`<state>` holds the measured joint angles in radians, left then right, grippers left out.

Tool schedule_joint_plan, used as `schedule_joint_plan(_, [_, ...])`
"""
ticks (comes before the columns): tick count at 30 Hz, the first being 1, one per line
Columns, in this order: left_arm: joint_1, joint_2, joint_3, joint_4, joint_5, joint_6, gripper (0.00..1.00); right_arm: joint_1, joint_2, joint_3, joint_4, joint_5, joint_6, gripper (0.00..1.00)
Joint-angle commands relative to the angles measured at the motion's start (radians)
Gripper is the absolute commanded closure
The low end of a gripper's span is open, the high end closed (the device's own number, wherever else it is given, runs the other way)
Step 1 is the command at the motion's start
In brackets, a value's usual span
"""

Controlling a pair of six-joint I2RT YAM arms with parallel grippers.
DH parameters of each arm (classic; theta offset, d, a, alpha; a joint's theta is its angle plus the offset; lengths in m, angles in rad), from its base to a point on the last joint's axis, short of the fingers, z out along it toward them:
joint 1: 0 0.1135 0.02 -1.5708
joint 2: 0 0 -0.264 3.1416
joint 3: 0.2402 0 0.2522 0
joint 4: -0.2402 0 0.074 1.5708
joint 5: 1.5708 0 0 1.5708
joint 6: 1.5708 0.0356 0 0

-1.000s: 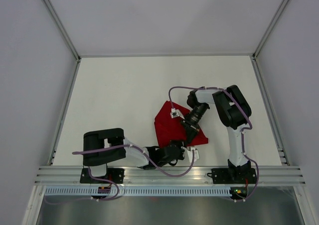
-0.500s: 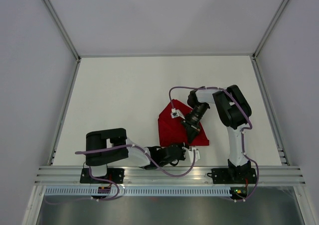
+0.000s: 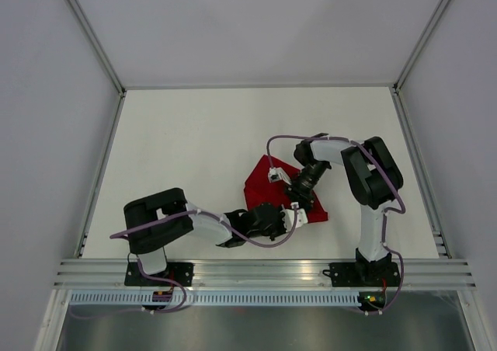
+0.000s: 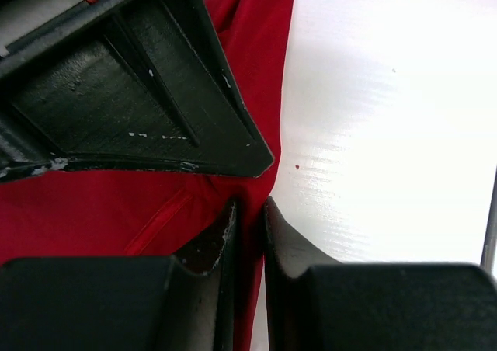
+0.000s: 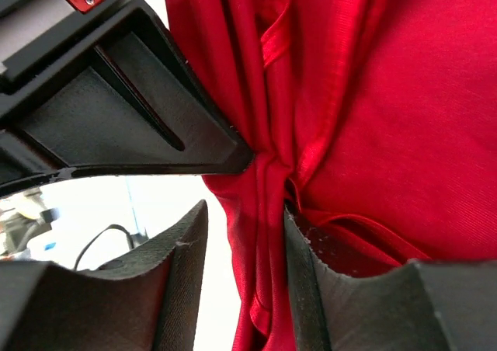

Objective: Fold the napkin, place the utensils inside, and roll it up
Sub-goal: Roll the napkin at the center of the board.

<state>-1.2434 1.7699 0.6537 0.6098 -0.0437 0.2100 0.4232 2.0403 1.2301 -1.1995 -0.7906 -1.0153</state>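
Note:
The red napkin (image 3: 264, 189) lies bunched and folded on the white table, right of centre. My left gripper (image 3: 292, 216) is at its near right corner. In the left wrist view, this gripper (image 4: 248, 215) is shut on a thin fold of the napkin (image 4: 101, 211). My right gripper (image 3: 298, 205) hovers just beyond it, over the same corner. In the right wrist view, the right gripper (image 5: 245, 219) is open. A hanging pleat of the napkin (image 5: 388, 95) touches its right finger (image 5: 311, 258) only. The two grippers nearly touch. No utensils are in view.
The white table (image 3: 194, 149) is enclosed by pale walls at the left, right and back. An aluminium rail (image 3: 264, 272) runs along the near edge, with both arm bases on it. Purple cables loop round the arms.
The left gripper closed on the napkin's near corner. The right gripper's jaws have parted from their grip on the cloth. The napkin shifted slightly.

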Motion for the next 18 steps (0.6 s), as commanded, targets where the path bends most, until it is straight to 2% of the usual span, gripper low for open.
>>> schedule_joint_plan(1, [0.025, 0.034, -0.011, -0.206, 0.200, -0.138, 0.98, -0.021, -0.048, -0.004, 0.175, 0.054, -0.016, 0.50])
schedule_joint_plan(6, [0.071, 0.025, -0.043, -0.157, 0.295, -0.195, 0.98, -0.050, -0.132, -0.020, 0.230, 0.042, 0.033, 0.48])
schedule_joint_plan(18, [0.140, 0.031, -0.104, -0.047, 0.396, -0.303, 0.98, -0.132, -0.317, -0.043, 0.270, -0.012, 0.035, 0.44])
